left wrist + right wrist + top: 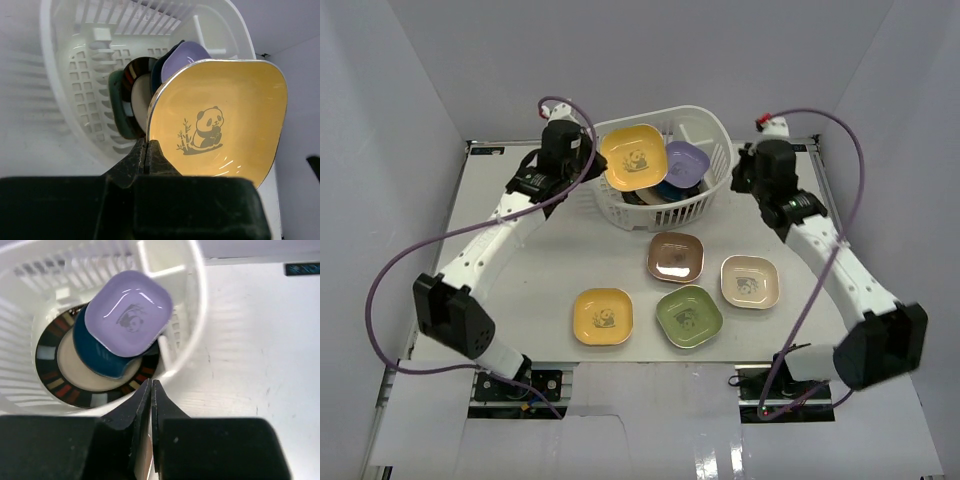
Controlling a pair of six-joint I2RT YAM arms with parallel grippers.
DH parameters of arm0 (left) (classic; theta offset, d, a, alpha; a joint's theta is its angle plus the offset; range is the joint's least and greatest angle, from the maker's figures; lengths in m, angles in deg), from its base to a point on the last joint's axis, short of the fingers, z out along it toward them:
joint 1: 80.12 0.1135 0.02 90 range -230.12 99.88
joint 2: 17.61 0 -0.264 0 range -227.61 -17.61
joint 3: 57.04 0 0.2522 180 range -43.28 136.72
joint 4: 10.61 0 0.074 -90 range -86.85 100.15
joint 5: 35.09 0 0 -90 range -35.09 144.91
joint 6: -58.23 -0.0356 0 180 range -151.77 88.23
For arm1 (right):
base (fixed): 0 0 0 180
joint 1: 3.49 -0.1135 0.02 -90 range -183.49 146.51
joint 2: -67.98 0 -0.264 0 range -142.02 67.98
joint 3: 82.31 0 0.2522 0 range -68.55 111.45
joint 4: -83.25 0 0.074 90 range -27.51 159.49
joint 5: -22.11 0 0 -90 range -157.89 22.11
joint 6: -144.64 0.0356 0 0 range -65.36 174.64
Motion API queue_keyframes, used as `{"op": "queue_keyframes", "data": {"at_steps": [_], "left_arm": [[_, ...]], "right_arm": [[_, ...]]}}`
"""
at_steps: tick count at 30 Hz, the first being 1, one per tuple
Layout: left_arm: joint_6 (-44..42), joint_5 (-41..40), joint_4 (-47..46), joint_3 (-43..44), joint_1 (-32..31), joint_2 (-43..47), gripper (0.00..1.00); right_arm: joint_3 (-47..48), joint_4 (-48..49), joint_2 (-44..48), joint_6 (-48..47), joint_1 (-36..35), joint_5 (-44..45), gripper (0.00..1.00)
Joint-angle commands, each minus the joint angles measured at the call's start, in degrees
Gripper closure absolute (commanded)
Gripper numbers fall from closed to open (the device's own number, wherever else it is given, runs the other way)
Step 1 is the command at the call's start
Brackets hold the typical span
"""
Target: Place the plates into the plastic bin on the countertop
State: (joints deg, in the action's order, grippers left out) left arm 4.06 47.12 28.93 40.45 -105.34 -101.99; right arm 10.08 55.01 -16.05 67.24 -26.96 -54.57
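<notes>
- Plates: one yellow plate (633,157) hangs tilted over the bin (695,208), its edge pinched by the left gripper (146,152).
- Lavender plate (127,312), blue plate (97,356) and round plate (60,369) lie stacked in the bin.
- Brown plate (675,257), cream plate (750,281), green plate (688,316) and second yellow plate (603,316) sit on the countertop (550,270) near the bin.
- Right gripper (151,390), jaws pressed together and empty, hovers at the bin's right rim.

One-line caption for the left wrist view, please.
Left gripper pinches the rim of a yellow panda plate tilted over the white bin, where a lavender plate and others sit.
</notes>
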Motion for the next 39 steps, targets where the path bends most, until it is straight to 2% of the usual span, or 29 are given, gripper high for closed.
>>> {"op": "queue_keyframes", "data": {"at_steps": [1,5,8,13,16,17,19,20,22,23,25,26,29,30,31,32,33,34,37,39], "left_arm": [[-0.41,-0.11,-2.49,8.18,-2.29,-6.3,1.0],[-0.5,-2.04,-2.75,16.02,-5.19,-15.89,1.0],[0.29,-1.97,-2.93,22.07,-5.9,-23.01,1.0],[0.73,-2.93,-3.55,33.76,-6.25,-35.9,1.0],[0.47,-3.98,-0.83,44.13,-6.25,-43.99,1.0],[0.38,-4.42,0.14,48.51,-6.25,-45.51,0.86],[0.2,-4.43,2.08,50.65,-6.17,-47.28,0.64],[-0.23,-4.34,2.34,50.66,-6.16,-46.59,0.47],[-0.59,-3.55,1.65,47.6,-6.16,-43.96,0.31],[-1.98,-3.11,1.12,46.28,-6.16,-40.37,0.22],[-4.36,-1.62,1.11,41.98,-6.16,-35.88,0.2],[-6.11,-1.18,1.2,39.44,-6.16,-29.77,0.2],[-7.79,0.93,1.03,23.9,-6.25,-18.41,0.2],[-8.67,1.37,1.2,19.24,-6.17,-10.36,0.21],[-8.59,1.72,1.38,9.02,-6.25,-6.19,0.21],[-8.24,1.29,1.81,3.87,-6.17,-1.97,0.22],[-7.11,1.03,3.73,-0.97,-6.16,5.9,0.22],[-6.05,0.68,5.14,-9.98,-6.16,9.55,0.22],[-1.49,-1.0,12.08,-24.42,-5.64,21.48,0.22],[0.89,-1.44,18.58,-29.38,-5.46,25.56,0.22]], "right_arm": [[-18.0,9.02,10.35,9.63,1.14,-0.67,0.92],[-30.07,10.88,21.77,13.23,1.05,-2.33,0.92],[-35.19,9.56,27.42,13.68,1.05,-2.42,0.92],[-39.51,6.13,33.91,13.5,0.61,-4.7,0.91],[-41.01,4.03,36.29,13.33,0.0,-4.97,0.9],[-41.27,3.41,36.48,12.81,0.0,-4.8,0.86],[-41.36,0.61,36.39,10.96,-0.27,-3.75,0.79],[-41.63,0.16,36.31,10.26,-0.18,-2.78,0.65],[-42.5,-0.98,35.0,9.03,-0.27,-2.16,0.5],[-42.86,-1.16,34.55,8.93,-0.35,-2.51,0.46],[-44.34,-0.73,32.89,8.84,-0.62,-3.82,0.38],[-44.96,-0.38,32.35,9.11,-0.97,-4.26,0.37],[-47.6,0.85,30.77,9.9,-2.64,-3.83,0.37],[-48.13,1.03,29.72,10.07,-3.42,-3.74,0.36],[-49.18,1.21,29.02,10.16,-3.87,-3.74,0.36],[-49.71,1.73,28.23,10.34,-4.22,-2.96,0.36],[-50.06,2.08,26.65,10.51,-4.66,-2.6,0.36],[-50.5,2.44,25.68,10.51,-4.75,-2.34,0.36],[-50.95,3.76,21.64,10.78,-5.63,-1.29,0.42],[-50.42,4.28,19.18,10.78,-5.81,1.35,0.49]]}}
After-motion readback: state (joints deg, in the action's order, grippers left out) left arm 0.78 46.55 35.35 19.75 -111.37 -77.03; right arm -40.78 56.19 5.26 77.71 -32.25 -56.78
